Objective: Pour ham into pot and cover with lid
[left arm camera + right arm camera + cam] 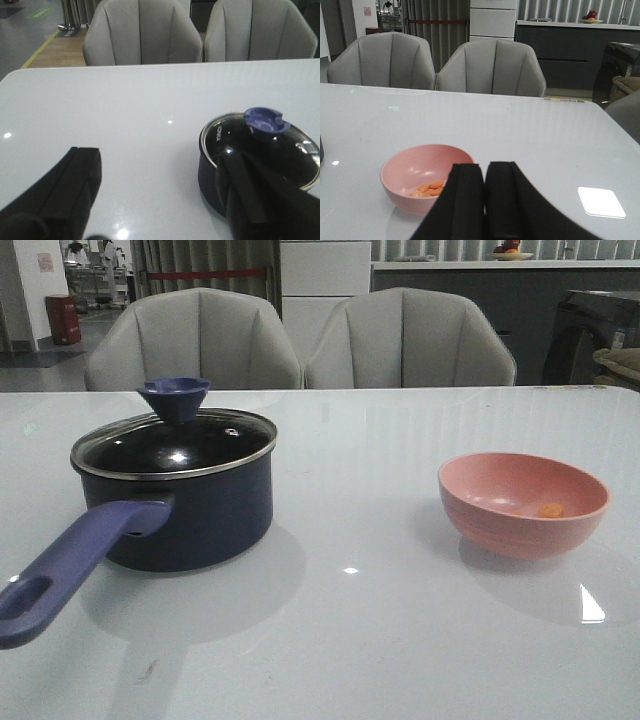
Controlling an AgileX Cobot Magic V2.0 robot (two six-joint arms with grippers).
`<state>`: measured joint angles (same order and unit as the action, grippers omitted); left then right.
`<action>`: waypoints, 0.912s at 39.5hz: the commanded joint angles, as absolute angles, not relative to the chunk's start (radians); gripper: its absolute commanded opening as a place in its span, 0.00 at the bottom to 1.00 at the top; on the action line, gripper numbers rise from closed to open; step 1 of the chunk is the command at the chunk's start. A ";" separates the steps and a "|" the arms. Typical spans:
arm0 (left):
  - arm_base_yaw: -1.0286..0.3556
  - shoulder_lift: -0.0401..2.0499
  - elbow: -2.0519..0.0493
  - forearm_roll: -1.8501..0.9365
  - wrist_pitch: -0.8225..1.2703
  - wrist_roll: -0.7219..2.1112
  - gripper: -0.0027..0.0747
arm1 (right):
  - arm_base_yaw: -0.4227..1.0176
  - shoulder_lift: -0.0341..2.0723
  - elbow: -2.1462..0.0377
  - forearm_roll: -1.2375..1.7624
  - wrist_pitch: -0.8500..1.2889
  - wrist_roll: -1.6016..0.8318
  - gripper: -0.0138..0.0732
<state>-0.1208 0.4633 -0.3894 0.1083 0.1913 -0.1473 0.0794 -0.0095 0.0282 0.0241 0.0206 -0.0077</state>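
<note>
The dark navy pot [190, 515] stands on the left of the table, its purple-blue handle [70, 565] pointing to the front left. The glass lid [175, 445] with its purple-blue knob [174, 398] sits on the pot. The pink bowl [523, 502] on the right holds orange-tan ham [551, 509]; several pieces show in the right wrist view [431, 188]. My left gripper [160, 180] is open and empty, near the pot [215, 175]. My right gripper [485, 175] is shut and empty, beside the bowl [417, 175]. Neither gripper shows in the front view.
The white glossy table [380, 640] carries only the pot and bowl. Two grey chairs [195, 340] stand behind its far edge. A dark counter [460, 290] lies further back.
</note>
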 commanded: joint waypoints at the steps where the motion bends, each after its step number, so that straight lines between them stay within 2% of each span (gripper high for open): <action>1: -0.127 0.507 -0.475 0.088 0.119 -0.153 0.73 | 0.074 -0.028 0.036 0.012 -0.062 -0.008 0.33; 9: -0.127 0.646 -0.628 0.080 0.252 -0.153 0.74 | 0.074 -0.028 0.036 0.012 -0.062 -0.008 0.33; 15: -0.143 0.782 -0.731 0.055 0.332 -0.147 0.81 | 0.074 -0.028 0.036 0.012 -0.062 -0.008 0.33; 27: -0.320 1.041 -0.881 0.047 0.346 -0.149 0.88 | 0.074 -0.028 0.036 0.012 -0.062 -0.008 0.33; 36: -0.411 1.238 -1.033 0.032 0.408 -0.149 0.88 | 0.074 -0.028 0.036 0.012 -0.062 -0.008 0.33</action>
